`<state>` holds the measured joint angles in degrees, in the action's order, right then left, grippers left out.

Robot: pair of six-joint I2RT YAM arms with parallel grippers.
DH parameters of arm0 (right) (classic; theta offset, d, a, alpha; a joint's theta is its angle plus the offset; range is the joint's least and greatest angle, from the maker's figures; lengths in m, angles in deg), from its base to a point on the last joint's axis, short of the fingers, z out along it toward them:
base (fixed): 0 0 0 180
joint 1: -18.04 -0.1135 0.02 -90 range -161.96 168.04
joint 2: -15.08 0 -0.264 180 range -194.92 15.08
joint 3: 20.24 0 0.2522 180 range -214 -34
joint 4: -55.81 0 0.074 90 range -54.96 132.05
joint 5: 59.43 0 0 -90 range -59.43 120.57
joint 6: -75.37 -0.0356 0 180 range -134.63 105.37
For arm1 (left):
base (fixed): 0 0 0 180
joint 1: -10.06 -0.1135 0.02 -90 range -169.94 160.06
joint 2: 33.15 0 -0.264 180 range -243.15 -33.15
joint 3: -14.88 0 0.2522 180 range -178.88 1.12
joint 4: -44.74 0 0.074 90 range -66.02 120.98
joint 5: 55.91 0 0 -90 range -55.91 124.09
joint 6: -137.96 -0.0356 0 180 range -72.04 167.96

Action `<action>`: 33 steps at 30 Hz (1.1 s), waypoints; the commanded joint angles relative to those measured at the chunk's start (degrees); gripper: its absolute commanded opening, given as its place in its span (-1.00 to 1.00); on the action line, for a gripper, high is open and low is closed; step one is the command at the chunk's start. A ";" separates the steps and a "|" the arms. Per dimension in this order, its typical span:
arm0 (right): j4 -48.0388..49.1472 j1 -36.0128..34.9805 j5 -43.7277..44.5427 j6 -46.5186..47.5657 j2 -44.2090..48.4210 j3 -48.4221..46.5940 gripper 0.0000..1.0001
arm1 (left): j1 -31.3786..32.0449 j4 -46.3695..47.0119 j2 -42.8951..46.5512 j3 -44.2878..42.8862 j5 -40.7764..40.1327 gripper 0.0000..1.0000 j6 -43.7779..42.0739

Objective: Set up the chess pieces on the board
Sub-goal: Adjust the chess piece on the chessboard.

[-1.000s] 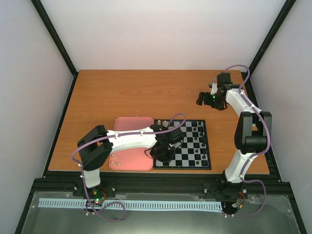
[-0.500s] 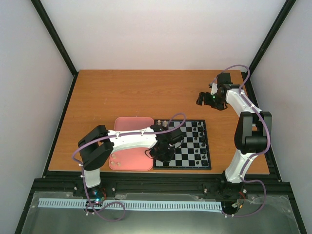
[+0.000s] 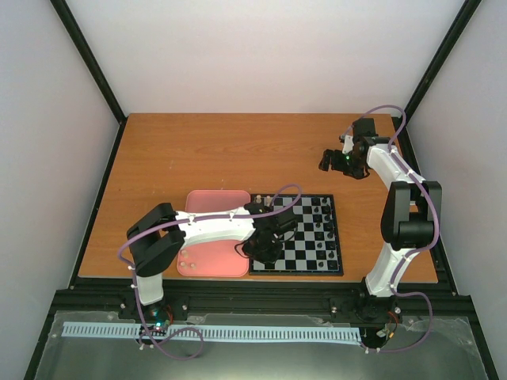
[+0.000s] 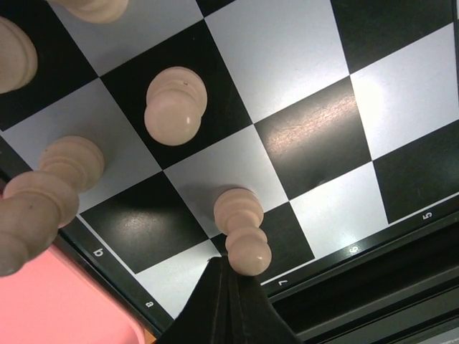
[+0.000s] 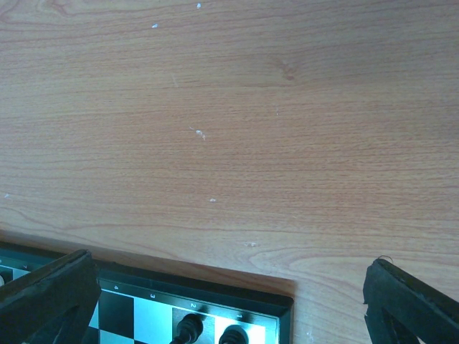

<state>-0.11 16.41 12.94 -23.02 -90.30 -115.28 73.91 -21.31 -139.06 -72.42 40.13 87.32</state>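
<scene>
**Several cream pieces stand; one pawn sits at my fingertips**

Several of the chess pieces stand on the left side of the board, each on its own square. One cream pawn is upright mostly on a light square in the second row from the printed edge numbers. My left gripper has its fingers pressed flat together, with the tip right against the pawn's head. I see nothing pinched between them.

I judge the step to be settling this pawn on its square. To do that well I should move slowly and straight. A sideways brush with closed fingers would tip so small a figure or push it over the border. If it needs shifting, I should spread the fingers, straddle the head, and lift rather than shove.

My left wrist view shows each square and how upright the pawn is, plus a corner of the pink tray just past the board's edge. It cannot show the whole layout. The overhead view does. There my left gripper hangs over the board's near-left part, the tray lies touching the board's left side with a few pale specks at its near end, and the black pieces line the right side. From above, my own arm hides the pawn.

My right gripper is spread wide and holds nothing. It is well away over the far right of the table, and its camera catches only the board's edge.
</scene>
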 commanded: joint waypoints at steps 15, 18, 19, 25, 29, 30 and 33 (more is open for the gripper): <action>-1.12 -3.17 -3.38 -3.71 15.10 2.42 0.89 | -8.26 -7.99 18.17 -1.58 -2.03 -0.83 2.64; -2.66 -6.06 -4.18 -5.57 20.35 5.15 0.66 | -16.09 -7.48 22.51 2.62 -1.27 -0.82 1.77; -3.07 -6.75 -4.52 -6.53 22.65 6.47 0.50 | -19.55 -6.85 24.18 4.39 0.08 -0.82 1.57; -7.66 -18.14 -0.56 -12.23 35.27 13.85 -0.87 | -40.44 -4.63 31.28 11.55 2.62 -0.58 -0.47; -8.48 -25.83 -1.83 -16.83 40.16 20.09 -0.94 | -47.79 -2.09 33.52 17.67 4.03 -0.56 2.18; -7.98 -28.12 -2.02 -18.14 40.97 21.88 -0.94 | -49.07 -0.90 34.25 19.80 5.29 -0.54 3.24; -5.13 -35.26 -1.51 -22.36 42.71 27.28 -0.94 | -50.24 1.76 36.99 25.30 7.58 -0.53 5.97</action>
<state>-6.10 -11.72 10.64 -38.25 -49.14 -93.77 25.37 -23.02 -105.11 -52.20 43.61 89.39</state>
